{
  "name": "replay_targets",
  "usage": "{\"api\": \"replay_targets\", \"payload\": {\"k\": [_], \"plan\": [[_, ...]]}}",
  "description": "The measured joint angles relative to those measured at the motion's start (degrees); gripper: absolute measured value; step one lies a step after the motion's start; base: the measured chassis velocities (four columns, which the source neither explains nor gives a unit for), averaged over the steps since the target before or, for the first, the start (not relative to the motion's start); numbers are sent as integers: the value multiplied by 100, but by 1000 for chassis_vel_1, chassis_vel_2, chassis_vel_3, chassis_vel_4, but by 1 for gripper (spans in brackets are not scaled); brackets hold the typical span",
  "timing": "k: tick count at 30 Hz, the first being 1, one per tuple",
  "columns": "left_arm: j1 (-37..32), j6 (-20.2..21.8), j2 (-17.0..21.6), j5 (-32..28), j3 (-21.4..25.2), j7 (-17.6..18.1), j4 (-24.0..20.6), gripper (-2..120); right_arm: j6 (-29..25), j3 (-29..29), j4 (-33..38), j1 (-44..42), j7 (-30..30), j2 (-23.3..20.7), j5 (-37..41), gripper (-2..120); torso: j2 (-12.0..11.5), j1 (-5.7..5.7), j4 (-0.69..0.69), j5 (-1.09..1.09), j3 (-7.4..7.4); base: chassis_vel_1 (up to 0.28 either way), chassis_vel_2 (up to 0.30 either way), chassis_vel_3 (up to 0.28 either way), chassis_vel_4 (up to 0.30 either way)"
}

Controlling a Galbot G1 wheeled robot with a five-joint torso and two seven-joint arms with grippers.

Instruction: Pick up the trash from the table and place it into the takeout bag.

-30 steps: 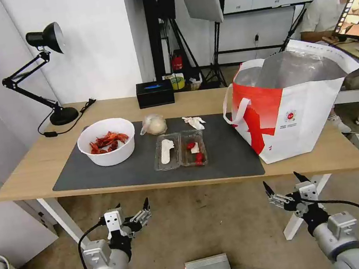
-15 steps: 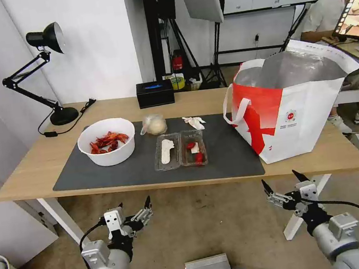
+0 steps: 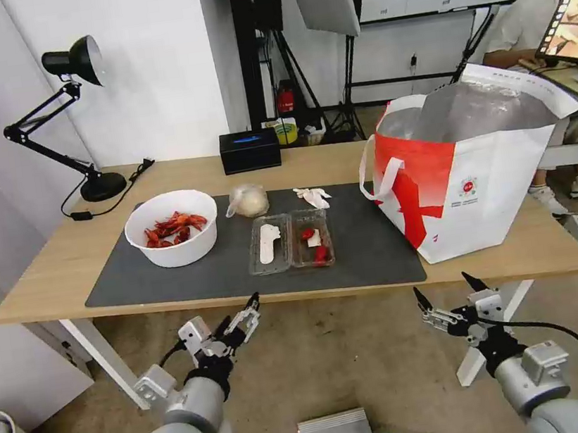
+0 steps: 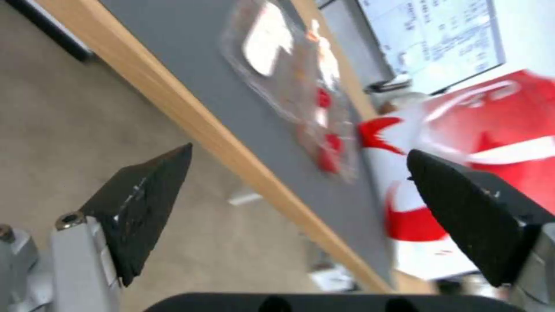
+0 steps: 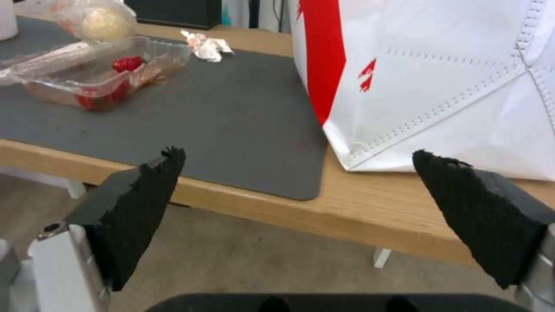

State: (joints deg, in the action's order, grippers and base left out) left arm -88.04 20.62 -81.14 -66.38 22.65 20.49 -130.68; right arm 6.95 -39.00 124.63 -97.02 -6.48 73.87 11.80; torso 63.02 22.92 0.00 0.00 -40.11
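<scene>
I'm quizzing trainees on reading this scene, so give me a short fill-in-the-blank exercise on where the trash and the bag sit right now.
1. The white bowl holds red crayfish ____.
2. The clamshell tray lies on the dark grey ____.
3. The takeout bag stands at the table's ____ end, as seen by the robot.
4. Both the left hand and right hand are ____ and empty.

Missing words: shells; mat; right; open

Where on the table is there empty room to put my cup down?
Bare mat lies between the clamshell tray and takeout bag. Bare wood lies left of the white bowl, by the lamp. The mat's middle is crowded.
</scene>
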Motion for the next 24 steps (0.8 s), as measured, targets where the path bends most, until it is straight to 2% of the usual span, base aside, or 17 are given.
{"api": "replay_targets", "payload": {"k": [4,13,17,24], "plan": [[114,-51,-49,-489,-135,97,-59,100,0,19,0,14,-12,-2,8,100,0,0,0,0,0,0,0,0,0],[330,-199,-105,-795,-345,256,-18,100,0,43,9,24,-13,15,3,100,0,0,0,0,0,0,0,0,0],[573,-272,-109,-907,-373,433,94,100,0,43,29,21,-11,15,-2,100,0,0,0,0,0,0,0,0,0],[1204,-320,-63,-1177,-563,981,402,100,4,43,43,7,2,58,-28,100,0,0,0,0,0,0,0,0,0]]}}
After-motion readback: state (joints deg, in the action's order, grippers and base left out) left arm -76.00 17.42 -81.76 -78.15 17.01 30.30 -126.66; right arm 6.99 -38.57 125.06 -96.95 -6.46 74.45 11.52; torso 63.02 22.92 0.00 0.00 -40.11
